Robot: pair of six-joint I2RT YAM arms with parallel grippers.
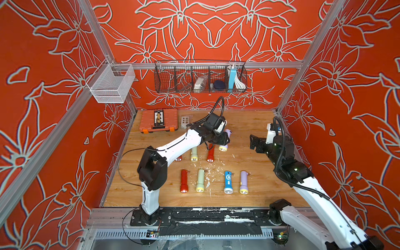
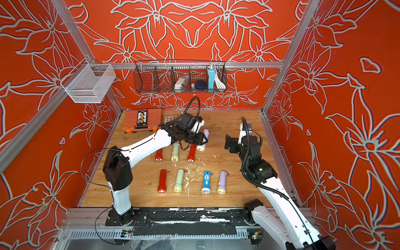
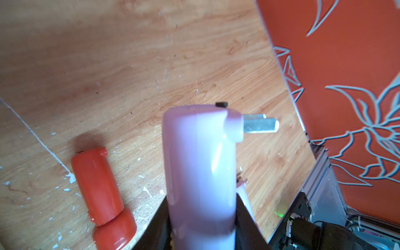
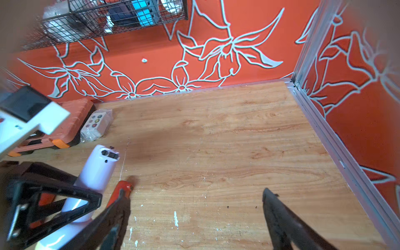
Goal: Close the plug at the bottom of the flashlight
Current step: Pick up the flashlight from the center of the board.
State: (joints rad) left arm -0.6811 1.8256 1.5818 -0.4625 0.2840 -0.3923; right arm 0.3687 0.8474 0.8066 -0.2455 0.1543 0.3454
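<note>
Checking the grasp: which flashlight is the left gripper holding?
The back-row purple flashlight, clamped in the left gripper, its prongs sticking out; the front-row purple flashlight lies free on the table.

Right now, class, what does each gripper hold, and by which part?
The left gripper is shut on the purple flashlight, clamping its barrel near the lens end; the plug juts free. The right gripper is open, holding nothing.

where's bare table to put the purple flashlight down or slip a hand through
Widest bare patch: back right of the table, between the held purple flashlight, the back wall and the right tool. A narrower strip lies between the front row of flashlights and the front rail. Crowded: both flashlight rows mid-table, and the orange case in the back left corner.
</note>
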